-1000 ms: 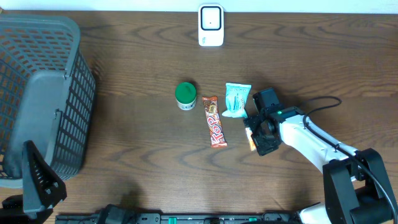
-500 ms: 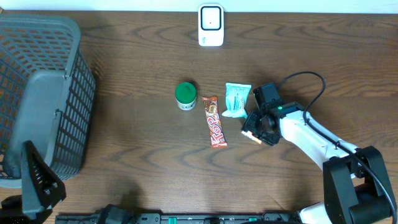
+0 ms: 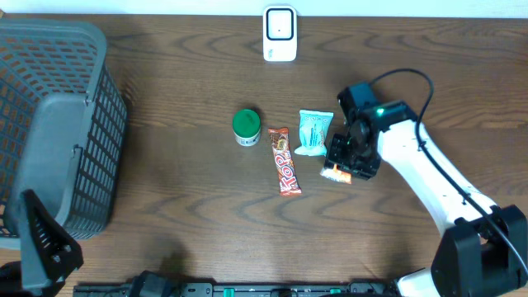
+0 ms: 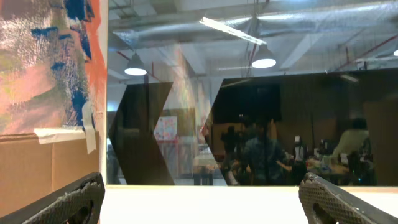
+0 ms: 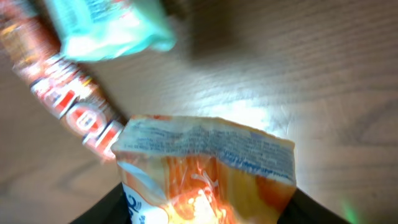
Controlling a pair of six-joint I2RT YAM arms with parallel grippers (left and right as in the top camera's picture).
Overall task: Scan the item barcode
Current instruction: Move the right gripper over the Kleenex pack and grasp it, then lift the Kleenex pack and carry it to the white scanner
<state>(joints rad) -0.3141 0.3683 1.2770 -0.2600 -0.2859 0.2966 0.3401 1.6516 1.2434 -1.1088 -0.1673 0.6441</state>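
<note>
2 end effectors observed. The right end effector [image 3: 342, 165] is clamped on the orange packet [image 5: 205, 168] — the packet fills the gap between its fingers and sits above the desk [image 3: 165, 181], just beside the teal packet [image 3: 315, 132], on the side away from the red bar [image 3: 285, 162]. The left end effector [image 4: 199, 199] stands wide — nothing between its fingers.

Overhead down on table [image 3: 181, 190]; right wrist close on packet [image 5: 205, 162]; left roomward.
</note>
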